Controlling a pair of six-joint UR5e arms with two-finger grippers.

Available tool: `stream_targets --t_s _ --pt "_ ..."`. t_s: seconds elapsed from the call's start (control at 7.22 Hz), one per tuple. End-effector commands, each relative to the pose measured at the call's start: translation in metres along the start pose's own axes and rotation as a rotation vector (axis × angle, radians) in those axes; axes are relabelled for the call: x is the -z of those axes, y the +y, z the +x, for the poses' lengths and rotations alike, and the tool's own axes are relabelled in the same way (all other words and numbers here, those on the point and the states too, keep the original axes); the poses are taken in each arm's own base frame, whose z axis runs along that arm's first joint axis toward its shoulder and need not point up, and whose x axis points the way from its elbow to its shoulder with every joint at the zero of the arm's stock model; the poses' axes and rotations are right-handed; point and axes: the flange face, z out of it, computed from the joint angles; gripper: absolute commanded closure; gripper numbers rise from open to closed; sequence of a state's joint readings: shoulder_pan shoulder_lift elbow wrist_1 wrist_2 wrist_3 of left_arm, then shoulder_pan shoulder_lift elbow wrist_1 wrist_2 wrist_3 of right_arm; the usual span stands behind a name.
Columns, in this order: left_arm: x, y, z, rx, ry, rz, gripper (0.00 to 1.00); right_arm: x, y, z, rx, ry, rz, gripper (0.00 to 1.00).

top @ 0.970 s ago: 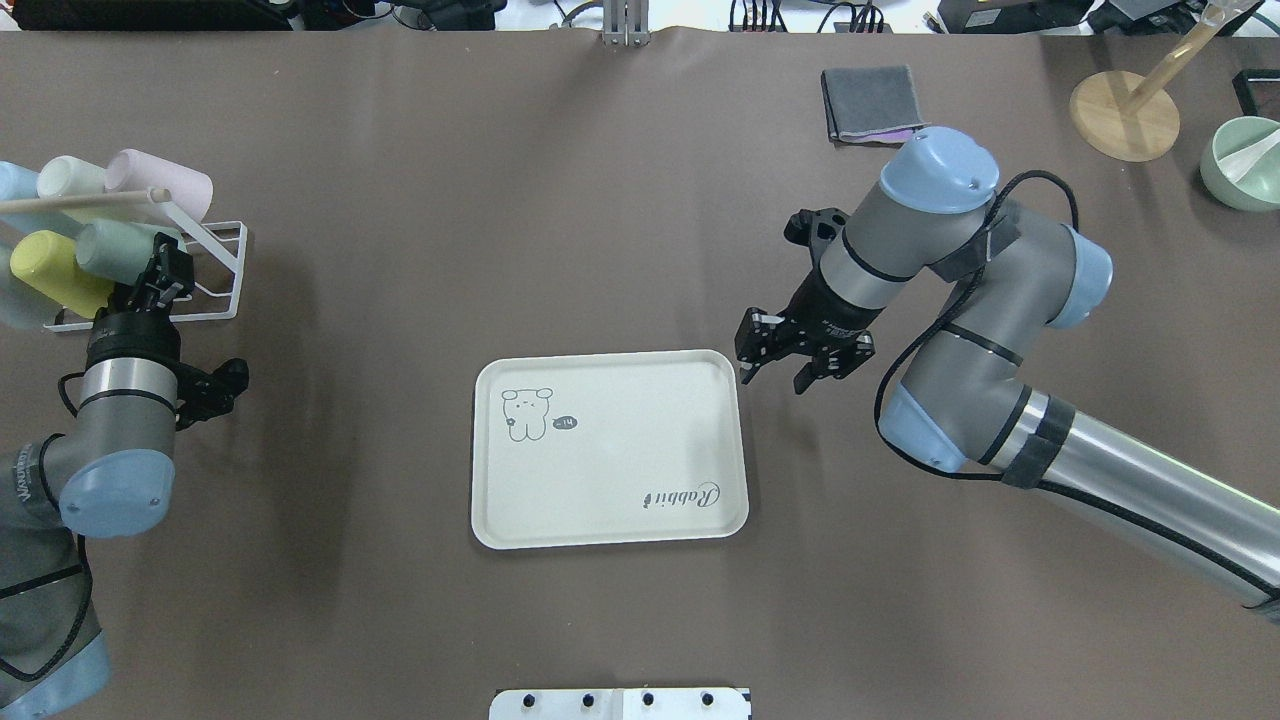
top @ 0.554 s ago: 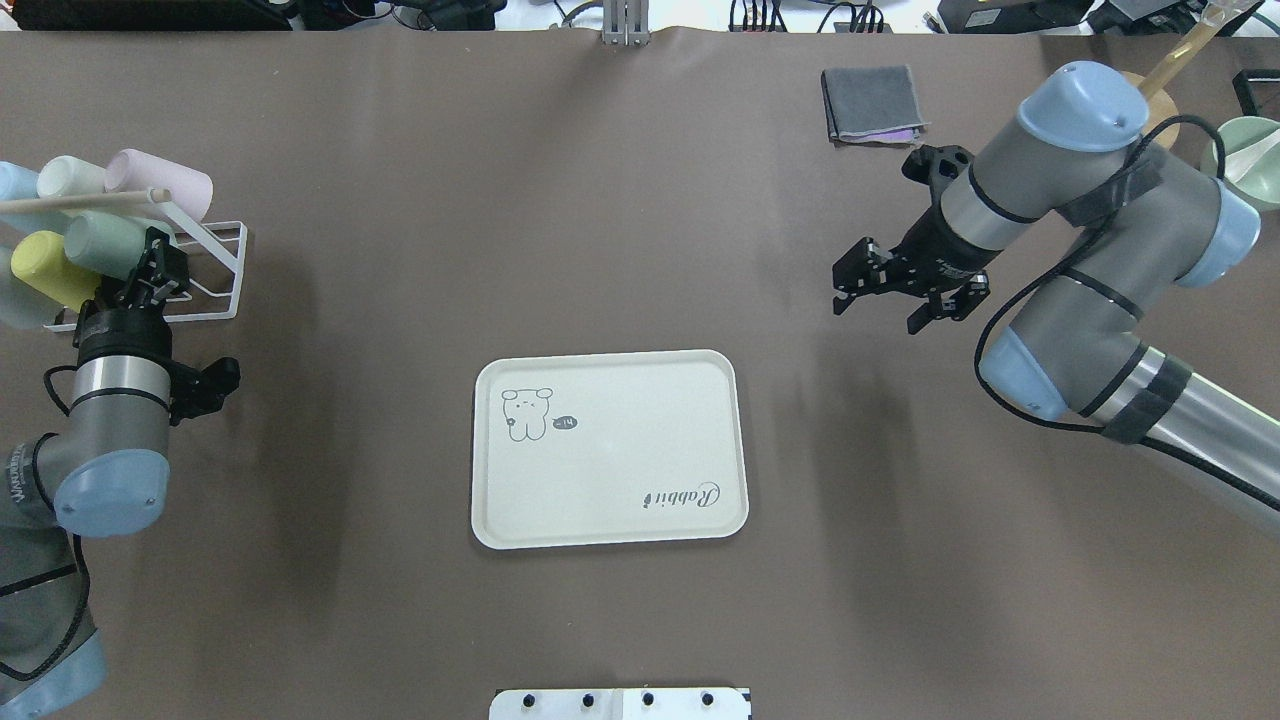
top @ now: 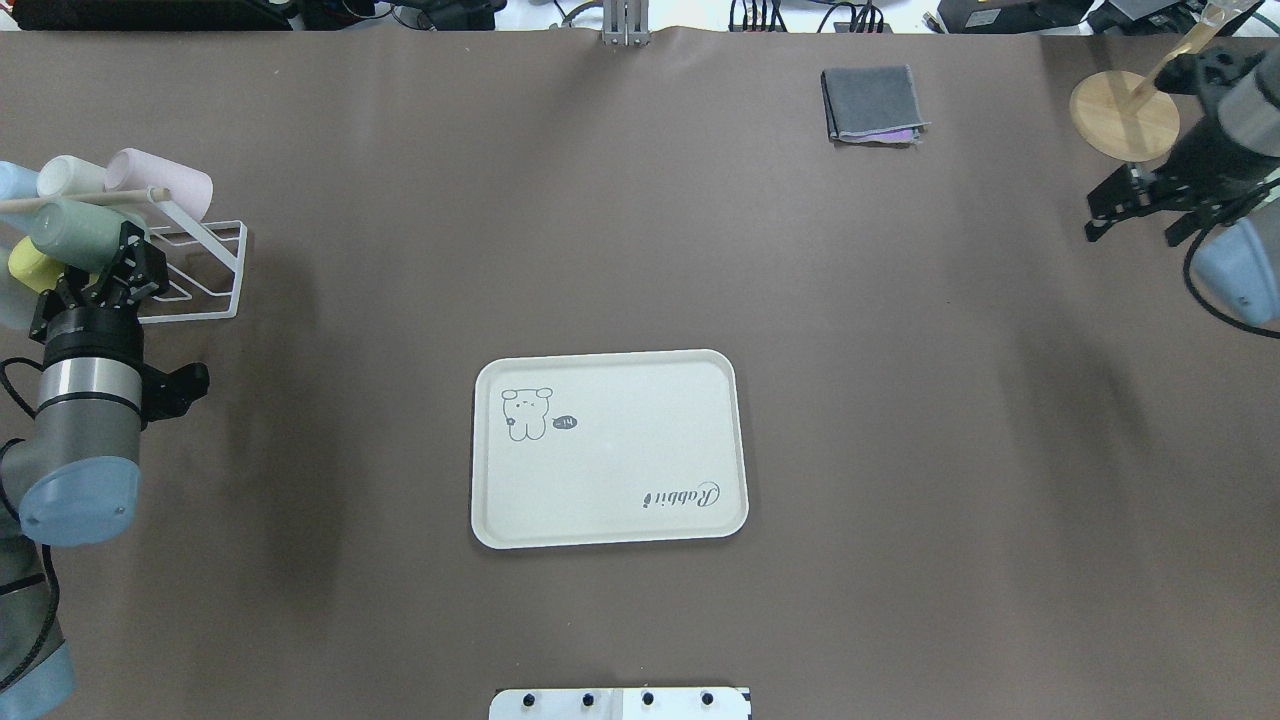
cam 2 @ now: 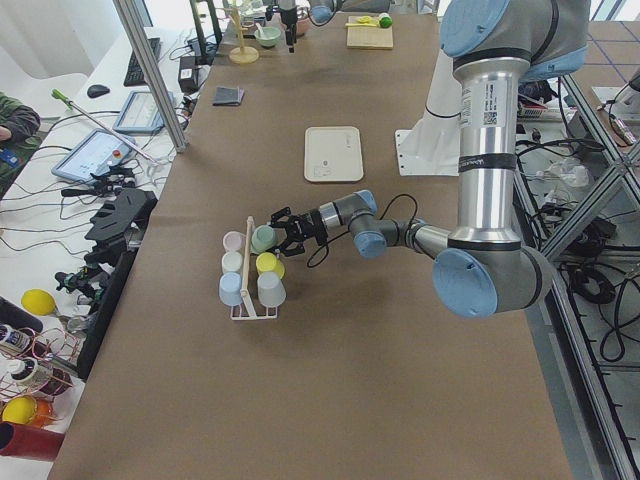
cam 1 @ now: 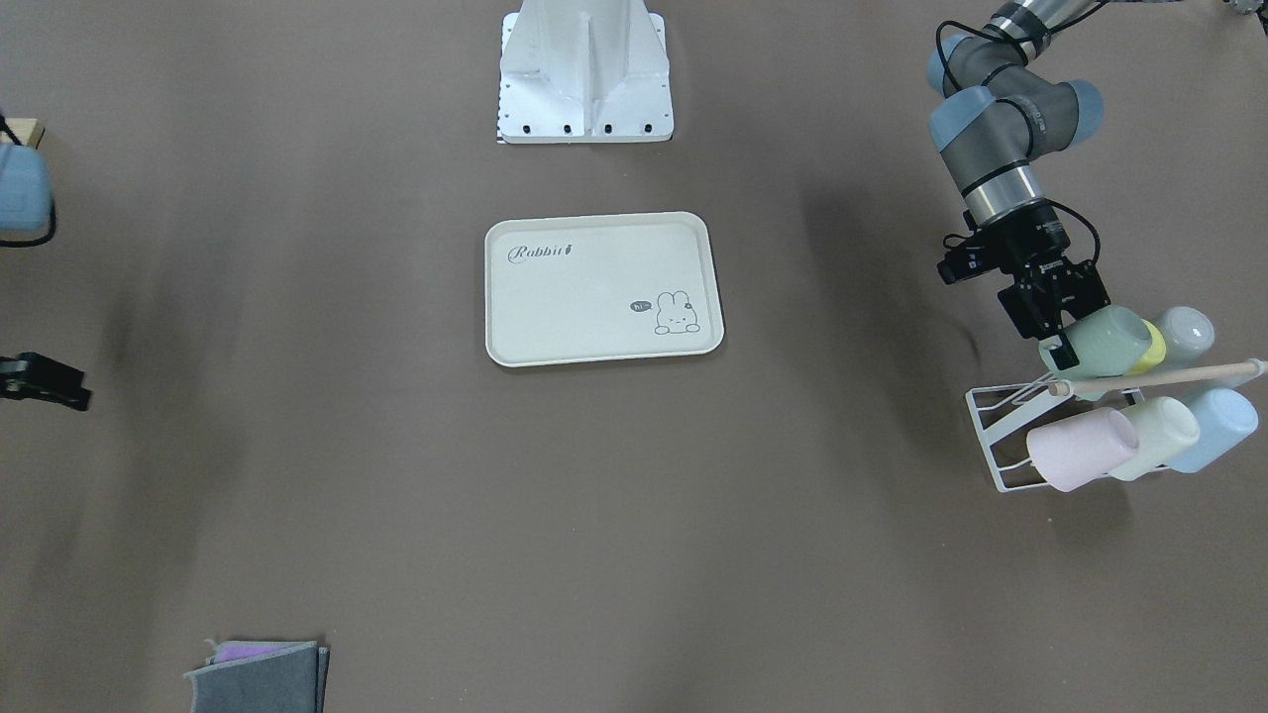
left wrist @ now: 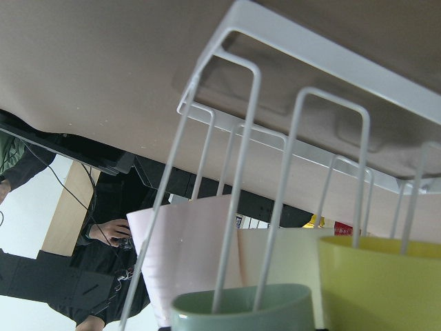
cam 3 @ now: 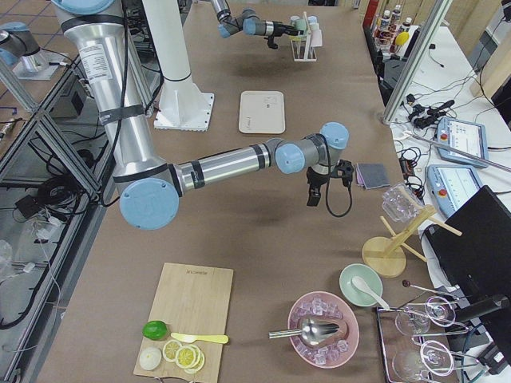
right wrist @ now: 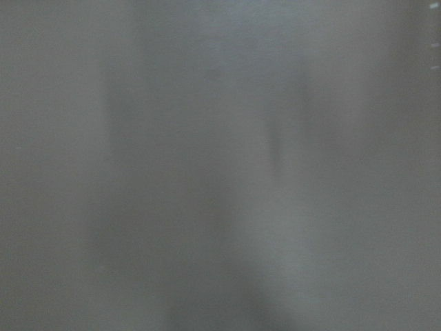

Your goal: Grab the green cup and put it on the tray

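The green cup (top: 72, 232) lies on its side at the white wire rack (top: 205, 268) on the table's left end, beside the yellow cup (top: 30, 265). My left gripper (top: 112, 268) is shut on the cup's rim; it also shows in the front view (cam 1: 1056, 319) with the green cup (cam 1: 1102, 342). The cup's rim (left wrist: 241, 307) fills the bottom of the left wrist view. The cream tray (top: 610, 460) lies flat mid-table with nothing on it. My right gripper (top: 1135, 228) is open and holds nothing, far right. The right wrist view is blurred grey.
Pink (top: 165, 185), cream (top: 68, 175) and light blue (top: 10, 180) cups hang on the rack under a wooden rod (top: 85, 200). A folded grey cloth (top: 870, 102) and a wooden stand (top: 1123, 115) sit at the far right. The robot base (cam 1: 584, 74) stands on the near side of the tray.
My left gripper has risen a little at the rack, and the green cup has moved with it. My right arm has swung from beside the tray to the far right.
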State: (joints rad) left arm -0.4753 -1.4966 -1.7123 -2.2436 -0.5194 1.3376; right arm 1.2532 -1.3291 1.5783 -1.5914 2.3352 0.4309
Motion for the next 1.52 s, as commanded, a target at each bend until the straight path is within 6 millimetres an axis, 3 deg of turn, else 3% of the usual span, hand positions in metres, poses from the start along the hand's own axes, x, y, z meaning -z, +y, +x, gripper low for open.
stream_targets --t_s 0.0,0.14,0.28,0.42,0.69,0.97,1.25,1.39 --pt "0.012 0.023 0.004 0.006 -0.01 0.0 0.41 0.051 0.027 0.124 -0.017 0.021 -0.018 0.0" --pt "0.017 0.033 -0.005 0.026 -0.027 -0.02 0.41 0.06 0.063 0.158 0.013 0.019 -0.025 0.0" --pt "0.022 0.04 -0.013 0.046 -0.039 -0.03 0.41 0.069 0.09 0.178 0.036 0.016 -0.02 0.0" --pt "0.027 0.046 -0.024 0.072 -0.054 -0.025 0.41 0.068 0.098 0.188 0.046 0.014 -0.03 0.0" --pt "0.043 0.067 -0.053 0.171 -0.106 -0.015 0.41 0.062 0.1 0.197 0.062 0.047 -0.045 0.0" --pt "0.047 0.064 -0.088 0.321 -0.187 0.007 0.42 0.064 0.1 0.203 0.08 0.133 -0.041 0.0" --pt "0.059 0.067 -0.146 0.42 -0.241 0.023 0.43 0.066 0.096 0.201 0.086 0.154 -0.036 0.0" --pt "0.058 0.062 -0.164 0.437 -0.251 0.025 0.45 0.067 0.094 0.198 0.087 0.141 -0.026 0.0"
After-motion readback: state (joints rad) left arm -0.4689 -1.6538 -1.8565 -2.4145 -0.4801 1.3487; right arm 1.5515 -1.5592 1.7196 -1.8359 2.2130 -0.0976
